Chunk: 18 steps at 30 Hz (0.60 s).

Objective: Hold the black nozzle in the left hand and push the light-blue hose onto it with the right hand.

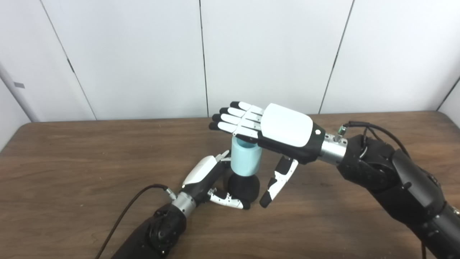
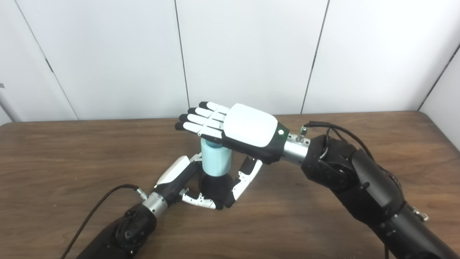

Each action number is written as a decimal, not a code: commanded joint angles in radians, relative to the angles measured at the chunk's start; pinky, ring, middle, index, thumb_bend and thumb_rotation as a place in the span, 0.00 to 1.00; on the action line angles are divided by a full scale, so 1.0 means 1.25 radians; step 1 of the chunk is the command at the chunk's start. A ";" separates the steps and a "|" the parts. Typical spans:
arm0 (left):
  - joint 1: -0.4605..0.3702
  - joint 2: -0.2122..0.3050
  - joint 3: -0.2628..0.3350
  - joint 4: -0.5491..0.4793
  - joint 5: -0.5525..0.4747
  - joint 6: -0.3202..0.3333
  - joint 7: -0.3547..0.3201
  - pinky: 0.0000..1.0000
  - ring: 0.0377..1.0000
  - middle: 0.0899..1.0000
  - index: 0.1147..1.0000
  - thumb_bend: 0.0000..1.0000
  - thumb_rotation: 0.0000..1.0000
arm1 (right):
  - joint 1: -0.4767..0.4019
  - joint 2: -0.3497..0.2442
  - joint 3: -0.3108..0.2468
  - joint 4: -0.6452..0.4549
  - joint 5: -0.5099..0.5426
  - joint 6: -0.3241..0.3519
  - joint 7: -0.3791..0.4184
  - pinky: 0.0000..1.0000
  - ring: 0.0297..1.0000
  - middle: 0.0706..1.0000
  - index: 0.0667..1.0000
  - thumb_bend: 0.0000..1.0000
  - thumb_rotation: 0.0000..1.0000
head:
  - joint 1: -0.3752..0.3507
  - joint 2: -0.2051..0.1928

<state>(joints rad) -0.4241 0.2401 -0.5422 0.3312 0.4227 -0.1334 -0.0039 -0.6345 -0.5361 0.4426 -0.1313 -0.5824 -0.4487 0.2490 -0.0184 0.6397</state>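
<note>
Left eye view: left hand closed around black nozzle, mid-table. Light-blue hose upright, seated on nozzle; right hand flat, fingers extended, palm on hose top, gripping nothing. Step judged: pushing on; next, straight downward press.

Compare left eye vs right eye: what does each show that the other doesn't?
Left eye only: a clear gap of table between the right hand's thumb and the black nozzle.

Right eye only: that thumb overlaps the nozzle's right side, so no gap shows; a metal clip lies at the right arm's upper edge.

Both: the left hand wraps the nozzle on the wooden table, the light-blue hose stands upright on it, and the right hand lies flat, fingers extended, over the hose top.
</note>
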 commanded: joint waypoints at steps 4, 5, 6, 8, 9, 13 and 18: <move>0.074 0.017 -0.057 0.048 0.072 0.079 -0.097 1.00 1.00 0.77 0.42 0.52 0.08 | -0.025 -0.016 -0.006 -0.011 0.003 -0.017 -0.033 1.00 1.00 1.00 1.00 0.85 0.71 | 0.000 0.002; 0.074 0.018 -0.058 0.048 0.073 0.080 -0.097 1.00 1.00 0.77 0.42 0.52 0.08 | -0.025 -0.016 -0.005 -0.011 0.003 -0.017 -0.032 1.00 1.00 1.00 1.00 0.85 0.71 | 0.000 0.002; 0.074 0.018 -0.058 0.048 0.073 0.081 -0.098 1.00 1.00 0.77 0.42 0.52 0.08 | -0.024 -0.015 -0.006 -0.010 0.004 -0.017 -0.030 1.00 1.00 1.00 1.00 0.85 0.71 | 0.000 0.003; 0.073 0.019 -0.058 0.048 0.073 0.081 -0.099 1.00 1.00 0.77 0.42 0.52 0.08 | -0.024 -0.014 -0.007 -0.007 0.006 -0.017 -0.024 1.00 1.00 1.00 1.00 0.85 0.71 | 0.000 0.003; 0.073 0.019 -0.059 0.049 0.073 0.081 -0.100 1.00 1.00 0.77 0.42 0.52 0.08 | -0.024 -0.014 -0.008 -0.007 0.006 -0.017 -0.021 1.00 1.00 1.00 1.00 0.85 0.71 | 0.000 0.003; 0.074 0.020 -0.058 0.046 0.074 0.083 -0.101 1.00 1.00 0.77 0.42 0.52 0.08 | -0.019 -0.017 -0.006 -0.007 0.008 -0.017 -0.015 1.00 1.00 1.00 1.00 0.85 0.70 | 0.000 0.004; 0.073 0.021 -0.059 0.043 0.073 0.085 -0.104 1.00 1.00 0.77 0.42 0.52 0.08 | -0.001 -0.019 0.006 0.002 0.010 -0.016 -0.017 1.00 1.00 1.00 1.00 0.86 0.71 | 0.001 0.005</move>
<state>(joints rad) -0.4235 0.2405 -0.5427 0.3275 0.4227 -0.1332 -0.0041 -0.6174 -0.5365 0.4562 -0.1229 -0.5825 -0.4487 0.2442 -0.0169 0.6458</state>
